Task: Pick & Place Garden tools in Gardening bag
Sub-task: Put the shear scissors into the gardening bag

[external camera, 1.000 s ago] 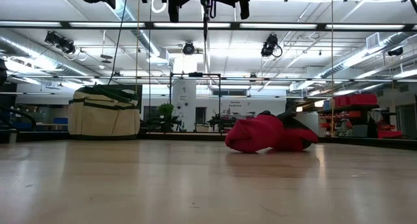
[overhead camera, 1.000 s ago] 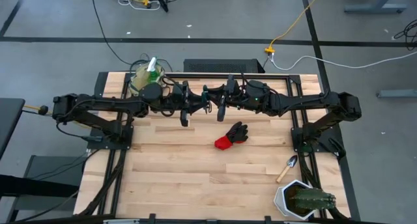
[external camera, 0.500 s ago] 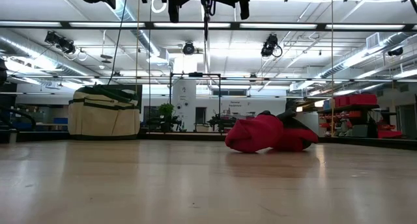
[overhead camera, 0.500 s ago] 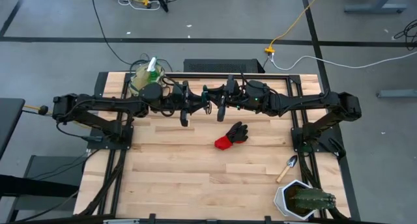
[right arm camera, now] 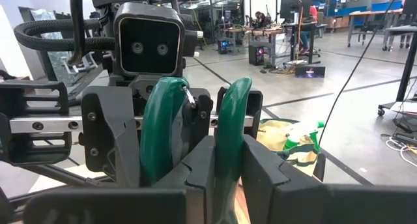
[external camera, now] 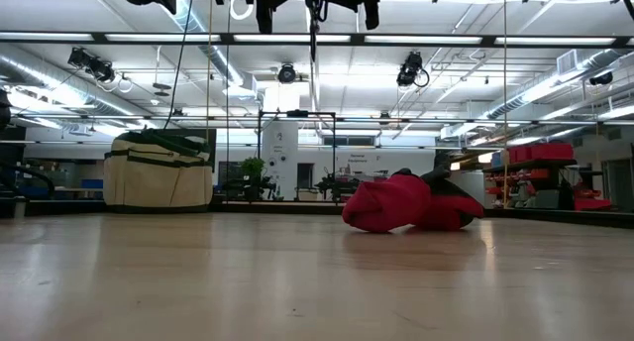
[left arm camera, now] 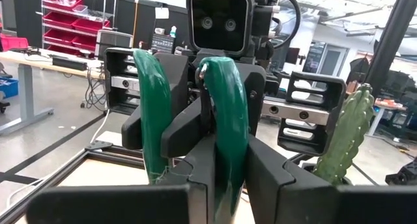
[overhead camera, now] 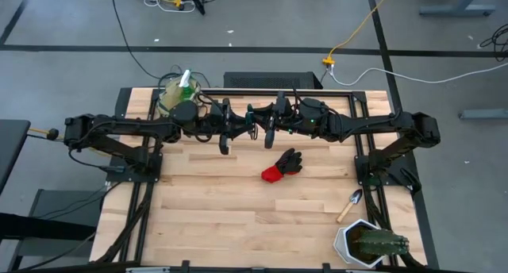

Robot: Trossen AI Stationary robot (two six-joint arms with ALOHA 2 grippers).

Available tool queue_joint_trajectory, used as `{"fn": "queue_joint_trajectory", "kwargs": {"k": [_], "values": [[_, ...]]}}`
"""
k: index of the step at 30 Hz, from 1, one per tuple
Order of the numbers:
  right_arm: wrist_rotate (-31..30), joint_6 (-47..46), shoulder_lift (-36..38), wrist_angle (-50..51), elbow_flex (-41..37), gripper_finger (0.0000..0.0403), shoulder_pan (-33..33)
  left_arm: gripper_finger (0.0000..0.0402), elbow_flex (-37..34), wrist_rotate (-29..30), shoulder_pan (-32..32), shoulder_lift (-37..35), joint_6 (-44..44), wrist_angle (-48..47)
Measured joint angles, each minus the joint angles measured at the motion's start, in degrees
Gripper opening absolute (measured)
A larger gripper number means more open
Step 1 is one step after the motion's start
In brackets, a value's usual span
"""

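Observation:
Pruning shears with two green handles (left arm camera: 221, 126) are held in the air between both grippers above the table's far middle; they also show in the right wrist view (right arm camera: 159, 129). My left gripper (overhead camera: 236, 127) and right gripper (overhead camera: 270, 127) face each other, both shut on the shears. A thin dark part (external camera: 313, 29) hangs below them. The beige gardening bag (overhead camera: 175, 97) stands at the far left with a green spray bottle (overhead camera: 186, 79) in it. The red-and-black glove (overhead camera: 283, 163) lies on the table below the grippers. A wooden-handled trowel (overhead camera: 349, 203) lies at the near right. My left gripper pinches one green handle (left arm camera: 225, 165) between its two fingers (left arm camera: 273, 185), which come level from the table's left. The shears are lifted clear of the table. My right gripper pinches the other green handle (right arm camera: 231, 152) between its two fingers (right arm camera: 267, 178), which come level from the table's right. The shears hang clear, shared with the left gripper.
A white pot with a green cactus (overhead camera: 369, 243) stands at the near right corner, beside the trowel; the cactus also shows in the left wrist view (left arm camera: 345, 139). The bag (external camera: 158, 170) and glove (external camera: 411, 202) show in the low view. Bare wood lies at the near left.

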State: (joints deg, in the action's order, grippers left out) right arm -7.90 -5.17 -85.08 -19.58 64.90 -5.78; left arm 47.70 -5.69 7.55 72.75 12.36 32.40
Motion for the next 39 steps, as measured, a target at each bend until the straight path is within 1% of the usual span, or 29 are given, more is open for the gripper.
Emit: {"fn": "queue_joint_trajectory", "kwargs": {"k": [9,11,14,22,26,31,39], "values": [[0.1,0.0,0.0,0.0,0.0,0.0061,0.0,0.0061,0.0,-0.1,0.0,0.0,-0.1,0.0],[1.1,0.0,0.0,0.0,0.0,0.0065,0.0,0.0061,0.0,-0.2,0.0,0.0,-0.1,-0.1],[1.9,-0.2,0.0,0.0,0.0,0.0080,-0.1,0.0061,0.0,-0.5,-0.1,0.0,0.0,-0.1],[2.0,-1.9,0.0,0.2,0.0,0.0144,-0.3,0.0061,0.0,-0.7,-0.1,0.0,0.0,-0.1],[2.1,-1.9,0.0,0.4,0.0,0.0166,-0.3,0.0061,0.0,-0.7,-0.1,0.0,0.0,-0.2],[2.4,-1.9,1.6,4.2,0.0,0.0178,-0.5,0.0061,0.0,-0.9,-0.1,-0.6,-0.1,-2.4],[2.2,-1.6,5.3,7.7,0.0,0.0178,-0.7,0.0061,0.0,-1.0,1.1,-3.0,-0.1,-5.3]]}}
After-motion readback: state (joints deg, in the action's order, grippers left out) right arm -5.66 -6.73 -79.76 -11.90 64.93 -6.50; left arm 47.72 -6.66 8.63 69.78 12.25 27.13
